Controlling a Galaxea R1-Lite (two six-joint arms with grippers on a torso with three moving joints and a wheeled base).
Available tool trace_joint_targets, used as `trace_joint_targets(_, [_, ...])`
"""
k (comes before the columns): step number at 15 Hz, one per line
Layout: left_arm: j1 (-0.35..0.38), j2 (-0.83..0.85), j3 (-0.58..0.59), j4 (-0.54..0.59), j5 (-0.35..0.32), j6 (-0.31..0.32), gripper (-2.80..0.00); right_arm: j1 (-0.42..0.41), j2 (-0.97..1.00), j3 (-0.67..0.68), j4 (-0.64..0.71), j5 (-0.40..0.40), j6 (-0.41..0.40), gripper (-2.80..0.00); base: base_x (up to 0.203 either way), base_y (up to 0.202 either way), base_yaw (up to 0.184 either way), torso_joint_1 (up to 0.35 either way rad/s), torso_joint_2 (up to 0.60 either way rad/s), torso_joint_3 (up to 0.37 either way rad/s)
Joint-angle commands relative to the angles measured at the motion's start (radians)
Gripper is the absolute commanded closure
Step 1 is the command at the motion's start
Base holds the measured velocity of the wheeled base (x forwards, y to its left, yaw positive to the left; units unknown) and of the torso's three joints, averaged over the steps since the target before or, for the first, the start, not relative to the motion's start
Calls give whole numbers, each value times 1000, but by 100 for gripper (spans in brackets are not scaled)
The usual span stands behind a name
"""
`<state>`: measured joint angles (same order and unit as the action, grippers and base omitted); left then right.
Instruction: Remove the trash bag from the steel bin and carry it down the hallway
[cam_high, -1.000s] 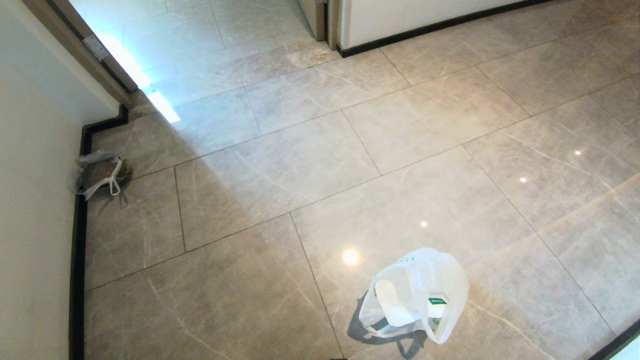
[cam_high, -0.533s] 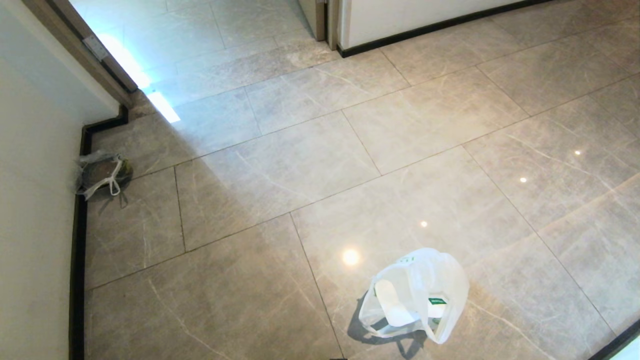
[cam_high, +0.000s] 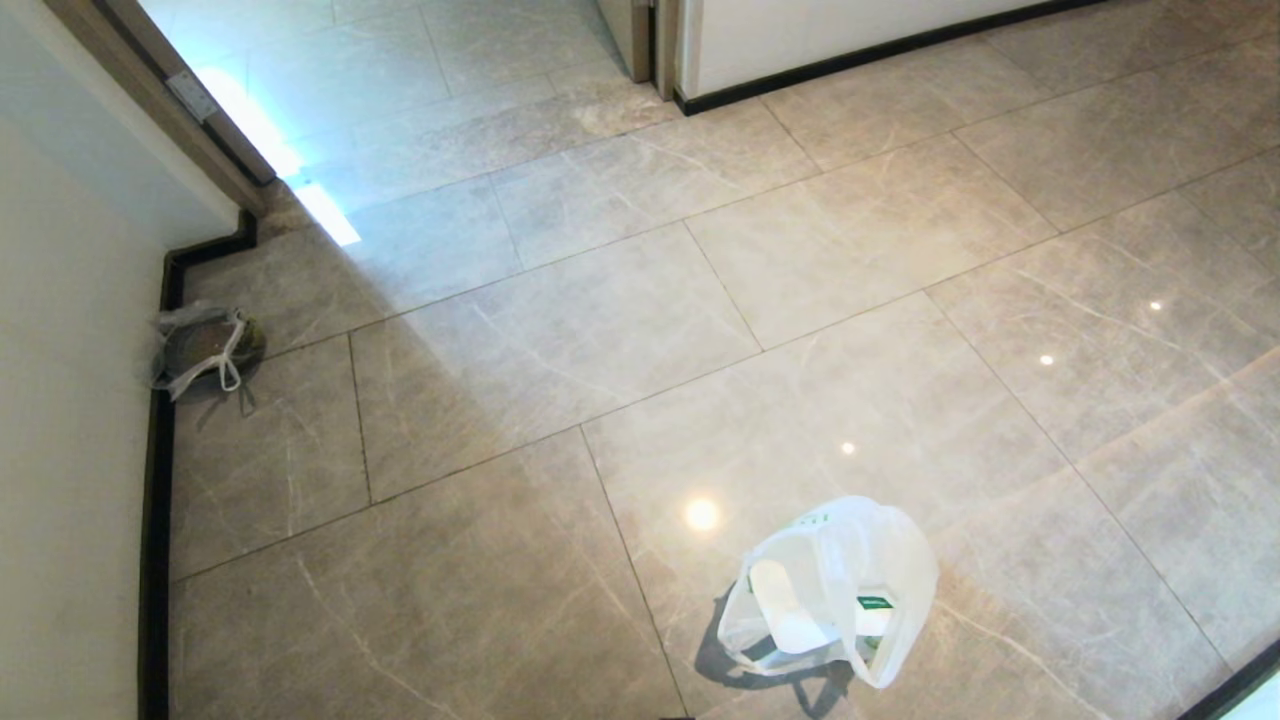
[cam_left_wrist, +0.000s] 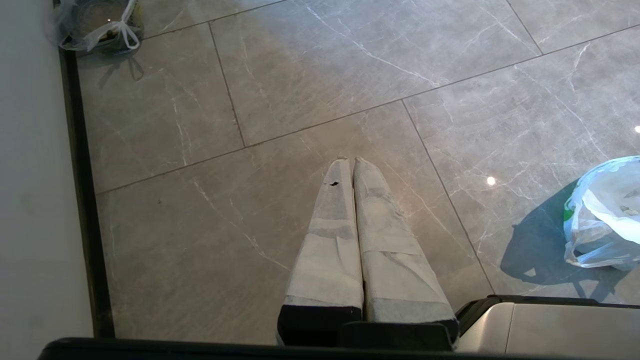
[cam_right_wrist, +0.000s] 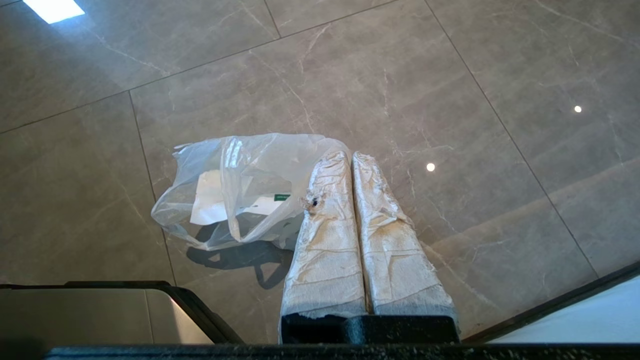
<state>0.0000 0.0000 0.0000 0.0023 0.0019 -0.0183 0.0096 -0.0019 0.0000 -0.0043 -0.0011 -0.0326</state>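
Nothing has moved since the earlier head frames: you get the same floor and the same 2 bags in the same spots.

Count for you: 2 bags, 2 grippers, 0 bins in any view.

Bag 1: trash bag (cam_high: 835, 590), thin white plastic with green print, sits alone on the hallway floor (cam_high: 620, 330) near the bottom edge of the head view, right of centre. Its mouth gapes open and it casts a dark shadow on the tile. You can make out white paper-like contents and a small green label through the plastic. Nothing holds it.

Bag 2: small greyish see-through bag (cam_high: 203, 345) with a white tie, at the far left, touching the dark baseboard (cam_high: 152, 520) under the white wall (cam_high: 60, 400). It lies well apart from the trash bag.

Left gripper (cam_left_wrist: 354, 162): both taped fingers (cam_left_wrist: 330, 240) pressed together, holding nothing, hanging over bare tile. The trash bag shows at the edge of that wrist view, well off to one side.

Right gripper (cam_right_wrist: 351, 156): both fingers (cam_right_wrist: 390, 240) pressed together, holding nothing. In its wrist view the tips overlap the bag's outline; you cannot tell whether they touch it.

Neither arm shows in the head view. 1 open doorway (cam_high: 330, 60) lies at the top left, bright light spilling through it.
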Motion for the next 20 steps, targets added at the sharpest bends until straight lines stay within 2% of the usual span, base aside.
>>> trace_joint_targets(1, [0, 0, 0, -1, 0, 2, 0, 1, 2, 2, 0, 1, -1, 0, 0, 0, 0, 0, 0, 0])
trace_joint_targets(10, [0, 0, 0, -4, 0, 16, 0, 1, 2, 3, 0, 6, -4, 0, 0, 0, 0, 0, 1, 11])
trace_joint_targets(12, [0, 0, 1, -5, 2, -9, 0, 1, 2, 2, 1, 1, 5, 0, 0, 0, 0, 3, 5, 163])
trace_joint_targets(20, [0, 0, 2, -5, 3, -12, 0, 1, 2, 2, 0, 2, 1, 0, 0, 0, 0, 2, 2, 200])
